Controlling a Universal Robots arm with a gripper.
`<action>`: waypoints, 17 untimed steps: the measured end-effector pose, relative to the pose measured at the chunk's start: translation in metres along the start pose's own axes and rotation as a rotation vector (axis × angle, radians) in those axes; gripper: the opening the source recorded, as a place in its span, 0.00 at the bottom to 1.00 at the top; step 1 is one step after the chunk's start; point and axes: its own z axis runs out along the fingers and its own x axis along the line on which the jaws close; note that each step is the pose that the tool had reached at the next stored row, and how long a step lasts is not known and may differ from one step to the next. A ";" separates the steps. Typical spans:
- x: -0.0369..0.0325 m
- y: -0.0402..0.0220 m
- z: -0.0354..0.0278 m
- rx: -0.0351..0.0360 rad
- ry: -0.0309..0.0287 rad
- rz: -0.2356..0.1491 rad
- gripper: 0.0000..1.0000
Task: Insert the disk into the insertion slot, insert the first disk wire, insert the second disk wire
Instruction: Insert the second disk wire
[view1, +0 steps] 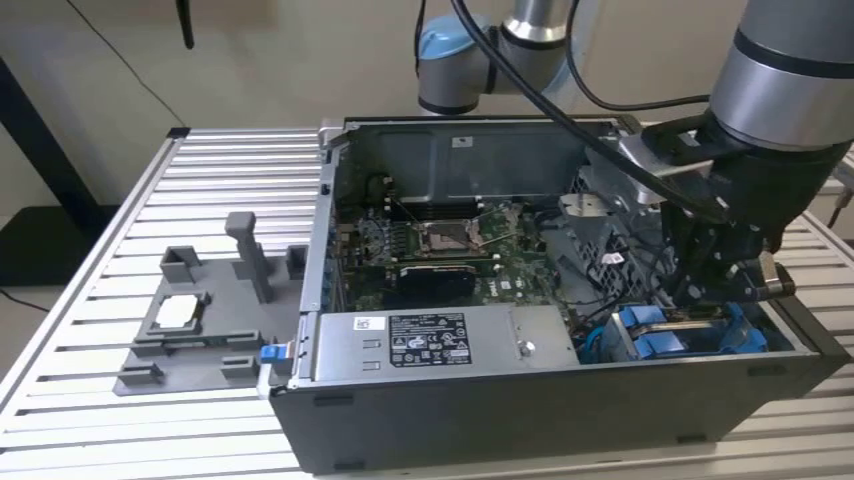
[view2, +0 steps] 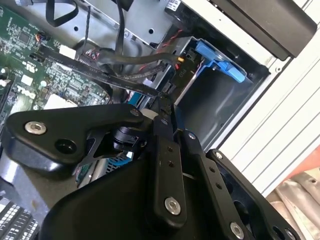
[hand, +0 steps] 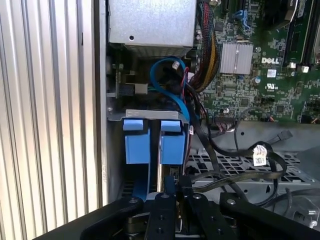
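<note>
- You are working on a wire step, as I judge it — the disk (hand: 136, 142) is already sitting in the insertion slot (hand: 150, 114), at the corner of the computer case (view1: 534, 420) nearest the exterior view's right.
- The gripper (hand: 176, 192) is hanging low inside the case, just over the blue carrier tabs of the disk.
- Its jaws are standing close together. Whether they are pinching the end of the black flat cable (view2: 100, 75) that is running up to them, I cannot tell.
- The move in hand is calling for a straight, gentle approach, I think — loose wires (hand: 240, 165) are lying close around the slot and could be catching.
- The power supply (view1: 414, 345) along the case's front edge is carrying a printed label; I am not reading it out.
- The motherboard (hand: 260, 75) is also showing white print.
- The grey fixture (view1: 187, 330) is standing on the table (view1: 80, 300), beside the case.
</note>
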 end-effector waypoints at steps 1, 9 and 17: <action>0.0001 -0.0004 0.0007 0.0002 -0.0069 0.001 0.16; 0.0012 -0.0043 0.0036 0.0013 -0.0306 0.011 0.16; 0.0021 -0.0042 0.0056 0.0023 -0.0267 0.030 0.16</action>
